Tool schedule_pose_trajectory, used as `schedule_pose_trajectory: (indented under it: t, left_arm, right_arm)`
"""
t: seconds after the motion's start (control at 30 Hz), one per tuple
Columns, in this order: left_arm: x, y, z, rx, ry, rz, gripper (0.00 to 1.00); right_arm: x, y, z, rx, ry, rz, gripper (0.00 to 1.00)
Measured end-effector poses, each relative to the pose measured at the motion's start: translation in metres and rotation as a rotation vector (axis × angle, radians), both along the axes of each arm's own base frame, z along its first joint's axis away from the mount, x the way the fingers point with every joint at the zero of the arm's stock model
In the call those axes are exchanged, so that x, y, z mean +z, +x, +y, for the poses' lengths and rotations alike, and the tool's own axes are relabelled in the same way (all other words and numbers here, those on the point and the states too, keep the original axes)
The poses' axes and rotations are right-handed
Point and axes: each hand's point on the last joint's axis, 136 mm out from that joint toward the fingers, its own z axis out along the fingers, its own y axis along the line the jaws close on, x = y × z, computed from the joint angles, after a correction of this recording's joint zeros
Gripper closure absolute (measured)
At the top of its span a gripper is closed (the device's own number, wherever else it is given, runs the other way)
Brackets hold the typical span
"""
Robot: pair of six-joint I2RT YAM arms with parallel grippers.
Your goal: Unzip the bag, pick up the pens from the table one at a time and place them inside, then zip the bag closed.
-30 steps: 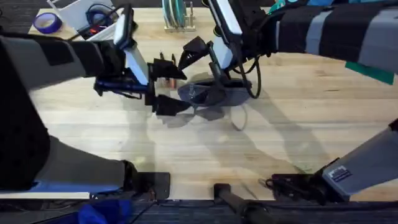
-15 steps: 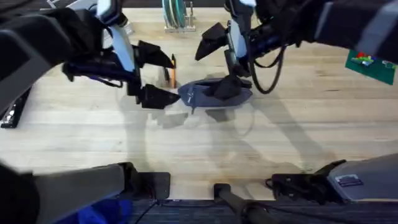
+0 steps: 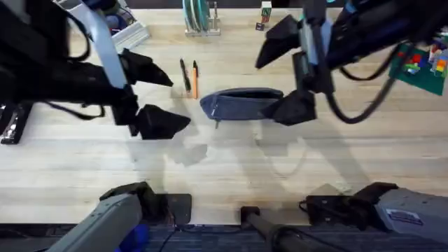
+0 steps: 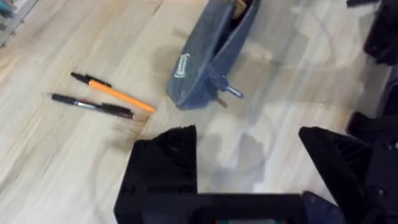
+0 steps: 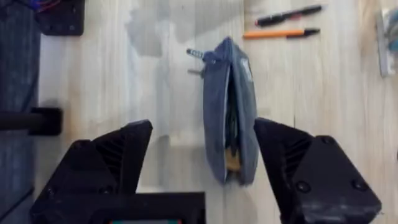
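Both tools hang spread wide above the tabletop (image 3: 231, 161), gripping nothing. From the overhead view, my left tool (image 3: 154, 94) sits just off the pens' side, and my right tool (image 3: 287, 73) is over the far end of the bag (image 3: 241, 103), one finger looking close to the fabric, though I can't tell whether it touches.

The bag lies on its side mid-tabletop, and through the right wrist camera I see its zipper already parted along the top, something tan inside. It looks soft and light, so I expect it to sag and slide if pushed; I'd pin one end while loading it. The zipper pull (image 4: 231, 91) sticks out at the end nearest the pens, small and probably fiddly to pinch.

The orange pen (image 3: 195, 78) and black pen (image 3: 185, 74) lie side by side, nearly touching, just beside the bag's end. They're slim, rigid and likely to roll, so I'd take one across its middle, fingers straddling the barrel.
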Motion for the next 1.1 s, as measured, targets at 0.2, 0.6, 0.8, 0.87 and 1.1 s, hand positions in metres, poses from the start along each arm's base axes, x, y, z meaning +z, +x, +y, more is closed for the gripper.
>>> schedule_pose_trajectory:
  t: [0.2, 0.6, 0.8, 0.87, 1.1]
  left_arm:
    - [0.042, -0.018, 0.003, 0.046, 0.048, 0.001, 0.007]
    - [0.095, -0.033, 0.006, 0.12, 0.095, -0.026, 0.007]
    - [0.1, -0.038, 0.007, 0.141, 0.104, -0.047, 0.007]
    - [0.1, -0.038, 0.007, 0.144, 0.106, -0.049, 0.007]
    - [0.099, -0.038, 0.008, 0.149, 0.113, -0.045, 0.006]
  right_arm:
    - [0.026, -0.015, -0.019, -0.055, -0.078, 0.035, 0.006]
    - [0.049, -0.035, -0.045, -0.147, -0.177, 0.1, 0.005]
    - [0.049, -0.038, -0.047, -0.155, -0.185, 0.116, 0.006]
    - [0.049, -0.038, -0.047, -0.156, -0.185, 0.117, 0.006]
    - [0.049, -0.038, -0.047, -0.16, -0.184, 0.12, 0.294]
